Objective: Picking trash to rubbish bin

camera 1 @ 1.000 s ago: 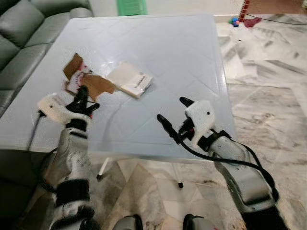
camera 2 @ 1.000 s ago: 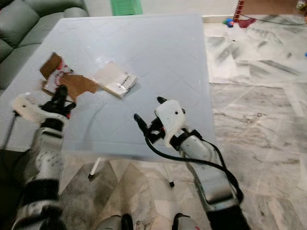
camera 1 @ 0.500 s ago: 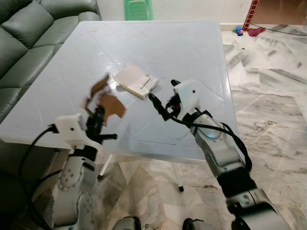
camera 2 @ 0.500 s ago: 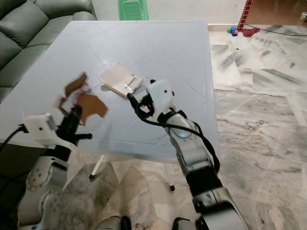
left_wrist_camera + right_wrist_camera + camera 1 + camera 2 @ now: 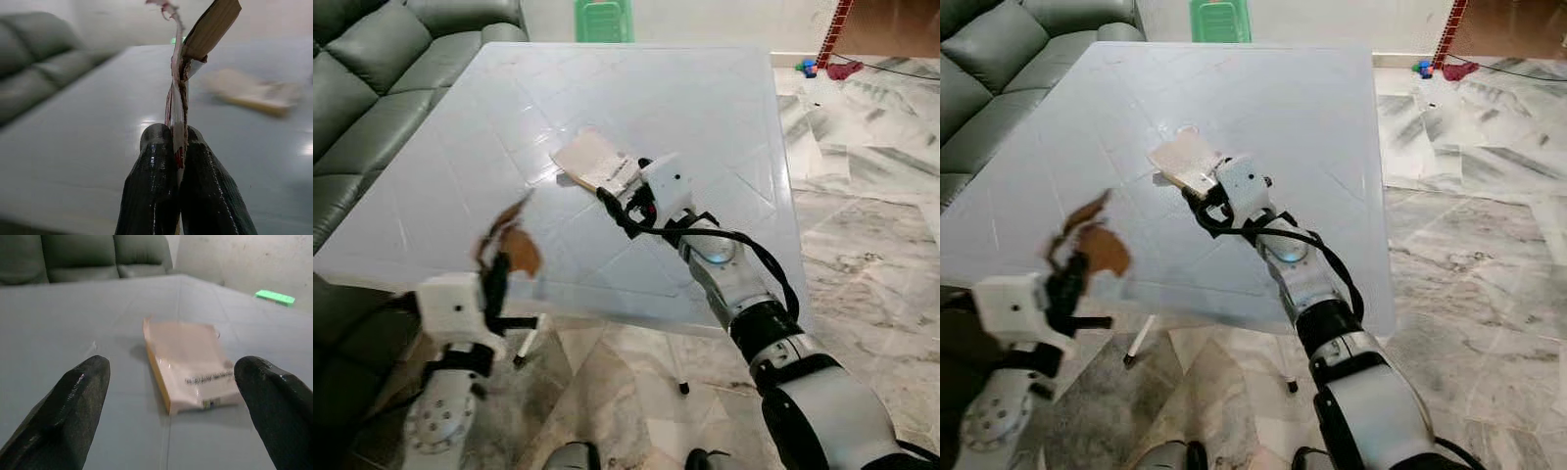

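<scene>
Over the white table (image 5: pixel 440 186), both grippers are busy with trash.
The left gripper (image 5: pixel 495 281) pinches a torn cardboard piece (image 5: pixel 182 88) tightly, lifted at the near edge; the right gripper (image 5: pixel 176 396) is wide apart, just before the flat packet (image 5: pixel 595 161) lying on the table.

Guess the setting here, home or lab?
Most likely a home living room: a grey-green leather sofa beside a pale square table, veined marble floor tiles, and small toys lying on the floor by the far wall.
</scene>
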### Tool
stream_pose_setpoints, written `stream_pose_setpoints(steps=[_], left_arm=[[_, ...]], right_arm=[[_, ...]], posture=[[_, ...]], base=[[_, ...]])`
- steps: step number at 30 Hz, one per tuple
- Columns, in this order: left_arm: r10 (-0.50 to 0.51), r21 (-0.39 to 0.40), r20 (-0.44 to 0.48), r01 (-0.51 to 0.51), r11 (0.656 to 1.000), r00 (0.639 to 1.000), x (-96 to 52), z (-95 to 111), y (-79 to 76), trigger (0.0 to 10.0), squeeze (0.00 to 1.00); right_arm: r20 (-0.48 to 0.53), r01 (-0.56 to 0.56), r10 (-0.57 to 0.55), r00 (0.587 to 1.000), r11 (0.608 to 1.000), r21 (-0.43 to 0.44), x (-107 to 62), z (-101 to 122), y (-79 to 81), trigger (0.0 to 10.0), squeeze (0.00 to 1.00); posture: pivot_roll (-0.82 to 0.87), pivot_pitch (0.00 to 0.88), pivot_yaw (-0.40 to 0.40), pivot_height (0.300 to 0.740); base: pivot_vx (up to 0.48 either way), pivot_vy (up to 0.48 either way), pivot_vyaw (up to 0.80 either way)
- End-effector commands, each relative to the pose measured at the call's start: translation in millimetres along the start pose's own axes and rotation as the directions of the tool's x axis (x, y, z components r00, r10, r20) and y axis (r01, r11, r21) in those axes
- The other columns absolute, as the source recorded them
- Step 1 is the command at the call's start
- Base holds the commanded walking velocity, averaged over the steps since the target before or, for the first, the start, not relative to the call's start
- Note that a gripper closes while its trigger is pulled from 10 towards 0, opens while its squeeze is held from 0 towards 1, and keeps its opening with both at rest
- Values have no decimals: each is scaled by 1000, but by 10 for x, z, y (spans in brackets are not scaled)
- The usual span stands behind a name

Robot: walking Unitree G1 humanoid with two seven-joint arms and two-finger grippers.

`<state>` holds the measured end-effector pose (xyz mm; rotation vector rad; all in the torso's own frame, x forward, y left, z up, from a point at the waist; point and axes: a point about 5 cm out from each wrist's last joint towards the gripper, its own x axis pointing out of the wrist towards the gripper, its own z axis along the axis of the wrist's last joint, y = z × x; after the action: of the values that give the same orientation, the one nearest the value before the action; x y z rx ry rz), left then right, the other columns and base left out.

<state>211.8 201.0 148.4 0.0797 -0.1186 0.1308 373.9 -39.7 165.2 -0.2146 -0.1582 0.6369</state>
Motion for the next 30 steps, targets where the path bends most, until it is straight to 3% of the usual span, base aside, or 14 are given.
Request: stream_pose_setpoints(steps=[1, 8, 10, 21, 24, 27, 30], left_arm=[[19, 25, -11, -19, 1000, 1000, -71, 33, 53, 0, 0], [-46, 1, -61, 46, 999, 997, -214, -4, -6, 0, 0], [-78, -5, -81, 78, 997, 994, -287, -2, -50, 0, 0], [-101, -10, -87, 101, 995, 991, -341, 65, -65, 0, 0], [-101, -10, -87, 101, 995, 991, -339, 72, -82, 0, 0], [-108, -36, -76, 106, 994, 991, -278, 114, -139, 667, 0], [-116, -71, -54, 112, 991, 992, -180, 149, -184, 0, 0]], right_arm=[[1, -2, 2, 1000, 1000, -13, 35, 8, 18, 10000, 0], [-60, 19, -20, 998, 1000, -25, 31, -86, 25, 10000, 0], [-67, 10, -15, 998, 997, -73, 60, -62, 36, 10000, 0], [-63, -17, 4, 998, 980, -199, 203, 95, 155, 10000, 0], [-74, -33, 19, 997, 983, -182, 213, 85, 197, 10000, 0], [-40, -3, 0, 999, 998, -67, 231, 142, 159, 10000, 0], [12, 21, -21, 1000, 1000, 13, 223, 201, 80, 10000, 0]], posture=[[289, 145, 30, 740], [319, 165, 35, 740], [336, 179, 38, 740], [367, 193, 25, 740], [371, 192, 23, 740], [355, 185, 19, 740], [315, 173, 19, 740]], base=[[0, 0, 0], [0, 0, 0], [0, 0, 0], [0, 0, 0], [0, 0, 0], [0, 0, 0], [0, 0, 0]])
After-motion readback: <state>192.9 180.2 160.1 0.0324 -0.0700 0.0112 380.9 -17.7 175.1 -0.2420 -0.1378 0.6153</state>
